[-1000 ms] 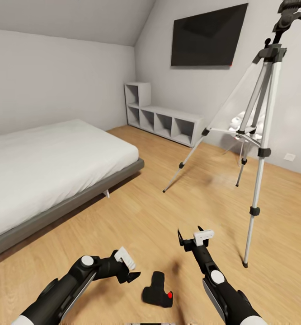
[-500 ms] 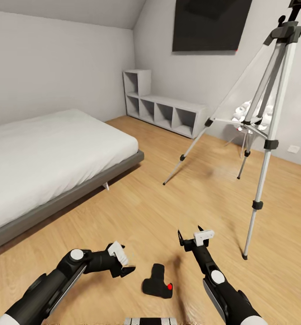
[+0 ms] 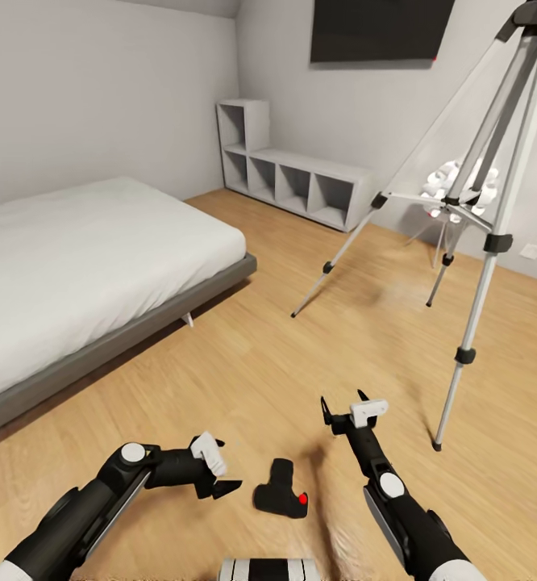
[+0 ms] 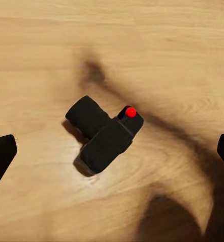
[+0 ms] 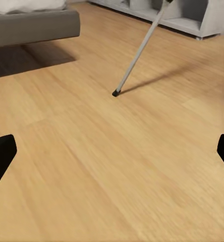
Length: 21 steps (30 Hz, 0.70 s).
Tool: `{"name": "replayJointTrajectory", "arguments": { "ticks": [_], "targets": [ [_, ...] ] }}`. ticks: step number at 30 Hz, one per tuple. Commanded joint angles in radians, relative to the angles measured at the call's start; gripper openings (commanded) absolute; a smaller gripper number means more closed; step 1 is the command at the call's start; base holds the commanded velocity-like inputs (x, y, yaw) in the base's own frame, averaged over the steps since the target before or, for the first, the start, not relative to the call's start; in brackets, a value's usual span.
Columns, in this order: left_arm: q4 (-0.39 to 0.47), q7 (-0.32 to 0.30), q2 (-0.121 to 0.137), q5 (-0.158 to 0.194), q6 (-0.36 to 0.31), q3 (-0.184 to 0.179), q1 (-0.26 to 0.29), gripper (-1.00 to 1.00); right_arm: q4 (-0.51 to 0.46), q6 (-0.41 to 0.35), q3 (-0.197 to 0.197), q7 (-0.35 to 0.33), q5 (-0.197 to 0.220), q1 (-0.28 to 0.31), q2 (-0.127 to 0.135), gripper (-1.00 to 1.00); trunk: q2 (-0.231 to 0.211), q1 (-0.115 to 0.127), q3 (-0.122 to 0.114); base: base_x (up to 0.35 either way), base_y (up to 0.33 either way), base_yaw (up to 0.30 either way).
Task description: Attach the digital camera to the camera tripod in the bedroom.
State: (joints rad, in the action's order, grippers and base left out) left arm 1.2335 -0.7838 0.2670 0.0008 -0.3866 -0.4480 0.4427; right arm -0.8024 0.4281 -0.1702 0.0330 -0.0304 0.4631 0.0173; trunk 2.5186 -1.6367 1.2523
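the small matte-black digital camera (image 3: pixel 282 499) is lying on the wood floor (image 3: pixel 301 355); left gripper (image 3: pixel 218 474), jaws released, is hovering beside it for pickup; right gripper (image 3: pixel 343 407) released.

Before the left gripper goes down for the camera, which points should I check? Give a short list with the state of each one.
1. digital camera lies free on the wood floor, nothing on it: ok.
2. left gripper open, fingertips wide apart in the left wrist view: ok.
3. Camera lies between the fingertips in the left wrist view: ok.
4. Gripper already touching the camera: not ok, a gap shows.
5. right gripper empty and open: ok.
6. camera tripod stands upright on its legs: ok; its head is cut off, cannot tell.
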Motion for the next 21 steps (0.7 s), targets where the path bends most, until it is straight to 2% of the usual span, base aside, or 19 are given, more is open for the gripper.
{"name": "replayJointTrajectory", "arguments": {
  "ticks": [1, 4, 7, 8, 9, 10, 11, 13, 14, 16, 17, 20, 21],
  "targets": [
    [0.001, -0.002, 0.001, 0.000, -0.006, 0.002, 0.001, 1.00, -0.012, 0.002, 0.000, 0.002, -0.003, 0.001, 0.002, 1.00, 0.001, 0.000, 0.005, 0.000, 0.000, 0.000],
    [0.001, -0.003, 0.004, 0.001, -0.004, 0.013, 0.001, 1.00, -0.091, -0.010, 0.008, -0.004, -0.003, 0.010, 0.012, 1.00, 0.001, -0.002, 0.016, 0.000, 0.000, 0.000],
    [0.000, -0.004, 0.004, 0.001, -0.004, 0.022, 0.001, 1.00, -0.131, -0.027, 0.010, -0.018, -0.003, 0.041, 0.025, 1.00, 0.002, -0.003, 0.028, 0.000, 0.000, 0.000],
    [0.001, -0.004, 0.004, 0.001, -0.006, 0.034, 0.001, 1.00, -0.151, -0.049, 0.011, -0.061, -0.001, 0.087, 0.047, 1.00, 0.002, -0.003, 0.032, 0.000, 0.000, 0.000],
    [0.001, -0.005, 0.004, 0.001, -0.009, 0.053, 0.001, 1.00, -0.164, -0.086, 0.013, -0.173, 0.002, 0.148, 0.081, 1.00, 0.002, -0.004, 0.036, 0.000, 0.000, 0.000],
    [0.001, -0.006, 0.004, 0.001, -0.009, 0.058, 0.001, 1.00, -0.166, -0.094, 0.013, -0.207, 0.003, 0.161, 0.089, 1.00, 0.003, -0.004, 0.040, 0.000, 0.000, 0.000],
    [0.001, -0.006, 0.003, 0.001, -0.009, 0.066, 0.001, 1.00, -0.169, -0.109, 0.015, -0.278, 0.004, 0.184, 0.100, 1.00, 0.003, -0.005, 0.043, 0.000, 0.000, 0.000],
    [0.002, -0.008, 0.003, 0.001, -0.010, 0.071, 0.001, 1.00, -0.170, -0.118, 0.019, -0.349, 0.005, 0.201, 0.108, 1.00, 0.003, -0.006, 0.051, 0.000, 0.000, 0.000],
    [0.007, -0.012, 0.003, 0.001, -0.009, 0.074, 0.001, 1.00, -0.171, -0.123, 0.028, -0.418, 0.008, 0.213, 0.113, 1.00, 0.004, -0.006, 0.055, 0.000, 0.000, 0.000],
    [0.016, -0.022, 0.003, 0.001, -0.010, 0.076, 0.001, 1.00, -0.172, -0.127, 0.047, -0.485, 0.015, 0.220, 0.116, 1.00, 0.004, -0.007, 0.063, 0.000, 0.000, 0.000],
    [0.028, -0.036, 0.003, 0.001, -0.009, 0.078, 0.001, 1.00, -0.172, -0.129, 0.074, -0.547, 0.024, 0.225, 0.119, 1.00, 0.004, -0.007, 0.067, 0.000, 0.000, 0.000],
    [0.043, -0.062, 0.003, 0.001, -0.010, 0.081, 0.001, 1.00, -0.173, -0.132, 0.123, -0.618, 0.039, 0.229, 0.120, 1.00, 0.005, -0.009, 0.078, 0.000, 0.000, 0.000],
    [0.055, -0.087, 0.002, 0.001, -0.011, 0.086, 0.001, 1.00, -0.173, -0.132, 0.167, -0.658, 0.057, 0.231, 0.119, 1.00, 0.005, -0.009, 0.082, 0.000, 0.000, 0.000]
  ]
}}
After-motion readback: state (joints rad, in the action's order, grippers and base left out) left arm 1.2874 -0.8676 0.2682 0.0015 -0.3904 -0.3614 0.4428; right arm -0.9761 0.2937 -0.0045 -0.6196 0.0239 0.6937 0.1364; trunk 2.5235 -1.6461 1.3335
